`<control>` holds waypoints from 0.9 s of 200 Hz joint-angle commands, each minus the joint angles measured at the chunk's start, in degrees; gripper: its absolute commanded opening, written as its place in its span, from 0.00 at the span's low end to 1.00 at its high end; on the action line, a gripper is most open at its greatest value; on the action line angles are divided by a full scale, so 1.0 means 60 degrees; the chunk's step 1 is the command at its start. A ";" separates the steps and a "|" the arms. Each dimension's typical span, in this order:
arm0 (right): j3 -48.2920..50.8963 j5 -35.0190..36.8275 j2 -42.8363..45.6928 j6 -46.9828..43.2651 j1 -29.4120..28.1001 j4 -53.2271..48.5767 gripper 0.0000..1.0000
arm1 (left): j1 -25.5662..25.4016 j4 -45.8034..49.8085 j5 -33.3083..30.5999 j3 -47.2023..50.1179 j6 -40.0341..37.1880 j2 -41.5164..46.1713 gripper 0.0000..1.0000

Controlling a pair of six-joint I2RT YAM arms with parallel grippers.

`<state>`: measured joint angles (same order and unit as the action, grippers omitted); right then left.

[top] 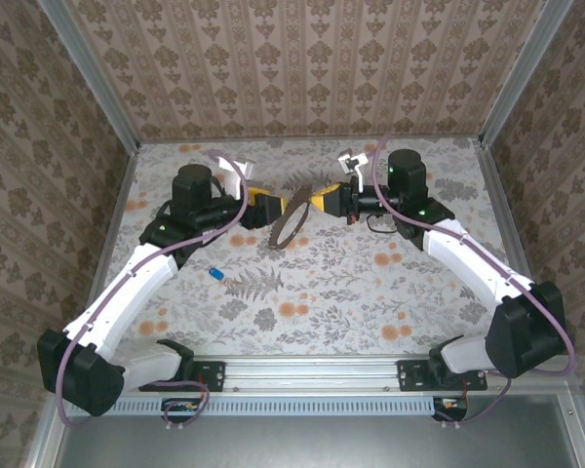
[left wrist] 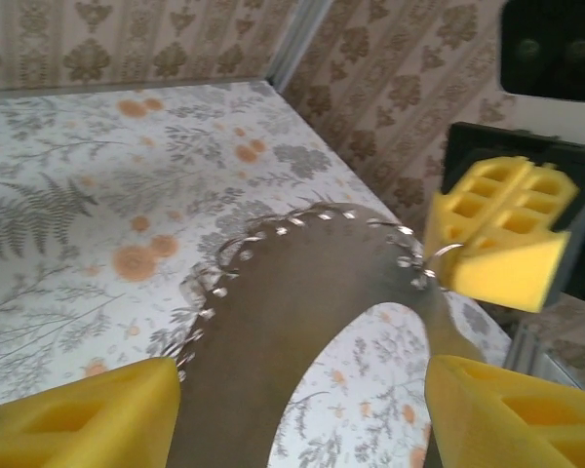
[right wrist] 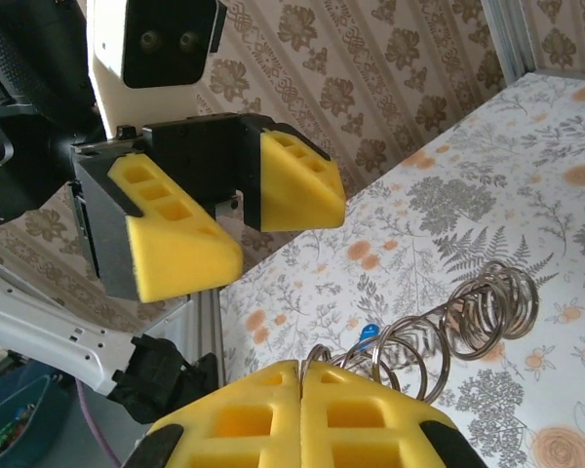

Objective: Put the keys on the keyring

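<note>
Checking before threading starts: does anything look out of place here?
The blue key lies alone on the table, well apart from the keyring, which the right gripper holds up, jaws shut. Nothing looks spilled or damaged.

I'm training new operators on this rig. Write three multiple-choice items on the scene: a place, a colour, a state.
1. Where is the blue key? A on the table; B on the keyring; C in a cup.
2. What colour are the finger pads? A yellow; B green; C white.
3. The right hand is: A wide open; B shut on the keyring; C shut on the key.
1 A: it lies loose on the tabletop. 2 A: the foam is yellow. 3 B: its pads meet, the keyring emerging between them.
</note>
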<state>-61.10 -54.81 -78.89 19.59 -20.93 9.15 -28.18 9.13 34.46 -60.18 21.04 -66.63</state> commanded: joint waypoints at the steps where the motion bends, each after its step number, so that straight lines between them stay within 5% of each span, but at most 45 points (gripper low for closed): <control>1: 0.0359 -0.0398 0.0141 0.0680 0.0002 0.1056 0.00 | 0.0001 -0.0548 0.1069 -0.0284 0.0192 0.0093 0.65; 76: 0.1068 -0.0592 0.0567 0.1793 -0.0023 0.2335 0.00 | -0.0465 -0.2707 0.2079 0.0102 0.1526 -0.0505 0.39; 180: 0.1105 -0.0475 0.1007 0.2049 -0.0100 0.2575 0.00 | -0.0884 -0.3298 0.2026 0.0138 0.1668 -0.0906 0.38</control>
<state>-54.76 -56.21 -74.94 30.65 -21.06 20.88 -33.32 -6.50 45.25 -60.03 29.32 -72.16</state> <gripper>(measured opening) 0.063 0.379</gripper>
